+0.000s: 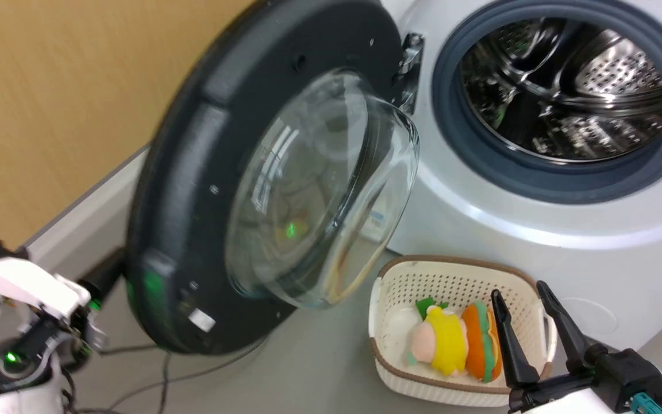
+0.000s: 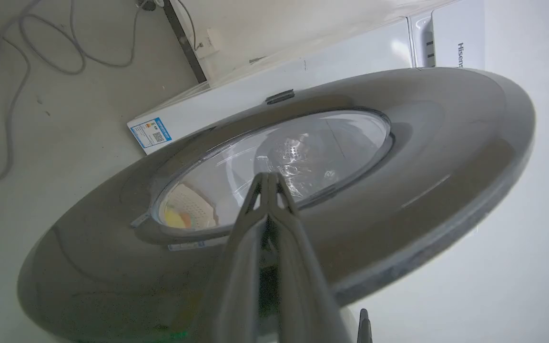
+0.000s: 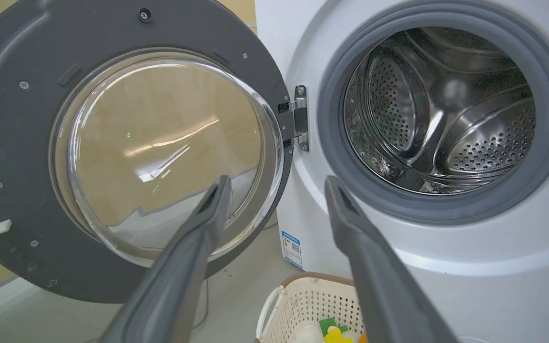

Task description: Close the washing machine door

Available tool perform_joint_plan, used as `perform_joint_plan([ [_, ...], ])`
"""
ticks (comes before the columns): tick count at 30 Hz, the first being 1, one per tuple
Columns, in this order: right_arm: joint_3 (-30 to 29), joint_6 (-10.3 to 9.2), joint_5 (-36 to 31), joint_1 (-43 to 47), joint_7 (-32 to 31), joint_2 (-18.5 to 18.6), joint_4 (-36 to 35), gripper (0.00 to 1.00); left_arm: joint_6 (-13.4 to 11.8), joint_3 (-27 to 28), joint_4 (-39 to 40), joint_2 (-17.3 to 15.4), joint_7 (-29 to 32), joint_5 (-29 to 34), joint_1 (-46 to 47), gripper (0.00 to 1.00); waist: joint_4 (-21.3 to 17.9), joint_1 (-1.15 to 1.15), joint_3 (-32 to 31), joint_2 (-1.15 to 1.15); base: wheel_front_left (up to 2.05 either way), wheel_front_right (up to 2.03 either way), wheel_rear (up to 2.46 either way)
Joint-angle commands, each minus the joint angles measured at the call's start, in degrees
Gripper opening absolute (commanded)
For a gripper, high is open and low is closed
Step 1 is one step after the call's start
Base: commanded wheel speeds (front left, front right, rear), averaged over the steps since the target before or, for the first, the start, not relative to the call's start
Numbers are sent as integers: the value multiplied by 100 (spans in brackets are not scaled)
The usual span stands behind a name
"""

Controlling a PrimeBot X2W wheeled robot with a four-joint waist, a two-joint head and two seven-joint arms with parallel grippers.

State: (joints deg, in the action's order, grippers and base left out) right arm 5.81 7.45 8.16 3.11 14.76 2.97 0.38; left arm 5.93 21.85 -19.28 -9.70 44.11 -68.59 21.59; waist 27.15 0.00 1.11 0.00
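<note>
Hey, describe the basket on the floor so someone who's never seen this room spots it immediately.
Find the white washing machine with its open steel drum. On the grey floor in front of it, beside the swung-open black door, sits a cream perforated basket with a brown rim. Nothing else there holds yellow and orange plush toys.

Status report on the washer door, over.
Jaws: left gripper shut at door outer face, right gripper open. Door open. Basket on floor near its swing.
</note>
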Motion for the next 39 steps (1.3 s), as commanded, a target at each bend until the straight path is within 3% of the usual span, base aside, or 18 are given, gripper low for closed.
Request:
perform_joint_plan([
  [1,-15,3,22,87,24,-9,7,100,42,-35,66,86,105,-93,-143,0,-65,0,-76,0,0,0,0],
  [10,-129,3,36,116,24,-9,4,100,101,-338,934,443,830,-673,-956,0,-462,0,-161,0,0,0,0],
  [18,-215,3,-37,165,24,-9,-2,100,121,-976,1871,659,986,-1271,-1625,0,-1048,0,-132,0,0,0,0],
  [24,-201,3,-61,141,24,-9,-21,100,82,-1662,2244,679,647,-1654,-1998,0,-1629,0,-46,0,0,0,0],
  [31,-209,3,-75,77,24,-9,-29,100,107,-2482,2058,681,61,-1831,-2175,0,-2357,0,67,0,0,0,0],
  [39,-199,3,-75,-16,24,-9,-52,100,140,-3054,1379,681,-1270,-1947,-1795,0,-3204,0,296,0,0,0,0],
])
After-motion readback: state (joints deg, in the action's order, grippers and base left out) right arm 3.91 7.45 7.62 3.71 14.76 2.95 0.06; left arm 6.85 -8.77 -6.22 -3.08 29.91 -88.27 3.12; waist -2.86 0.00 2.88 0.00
